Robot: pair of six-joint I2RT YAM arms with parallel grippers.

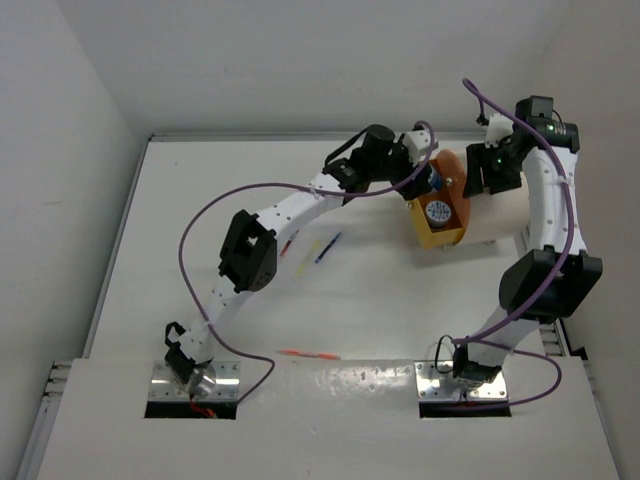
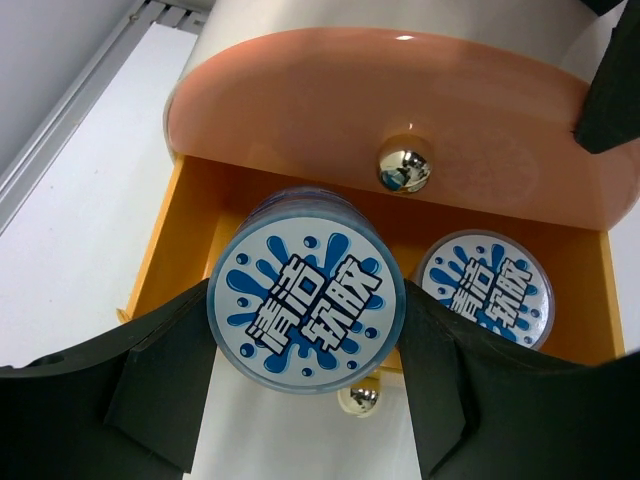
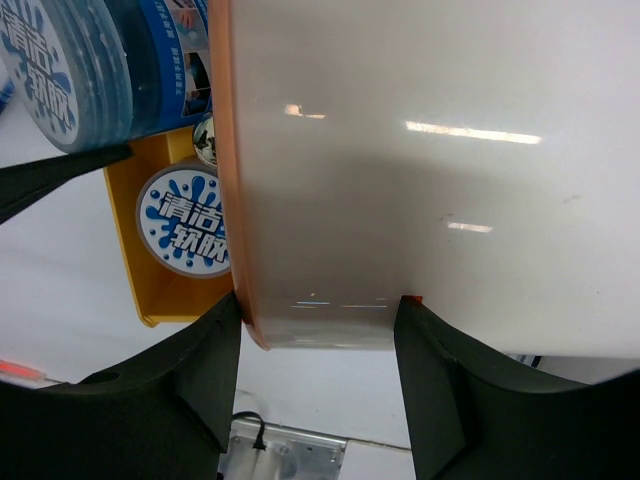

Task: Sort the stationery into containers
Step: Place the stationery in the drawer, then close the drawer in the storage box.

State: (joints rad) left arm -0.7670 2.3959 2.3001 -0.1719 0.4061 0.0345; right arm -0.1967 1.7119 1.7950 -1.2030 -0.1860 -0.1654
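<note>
An orange-red pen (image 1: pixel 308 354) lies on the desk (image 1: pixel 380 320). Left jaws clamp a blue-and-white cylinder (image 2: pixel 305 290) above the orange drawer (image 2: pixel 180 250), which holds a second cylinder (image 2: pixel 485 290). Right jaws straddle the cream drum (image 3: pixel 450 200), grip unclear.

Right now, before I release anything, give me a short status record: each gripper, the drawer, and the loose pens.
left gripper: closed on a blue-and-white cylinder, held at the open drawer
drawer: orange, slid out; a second cylinder lies inside
right gripper: clamped across the cream drum
pens on table: red pen near the arm bases; yellow pen, blue pen and another red one beside the left arm
</note>
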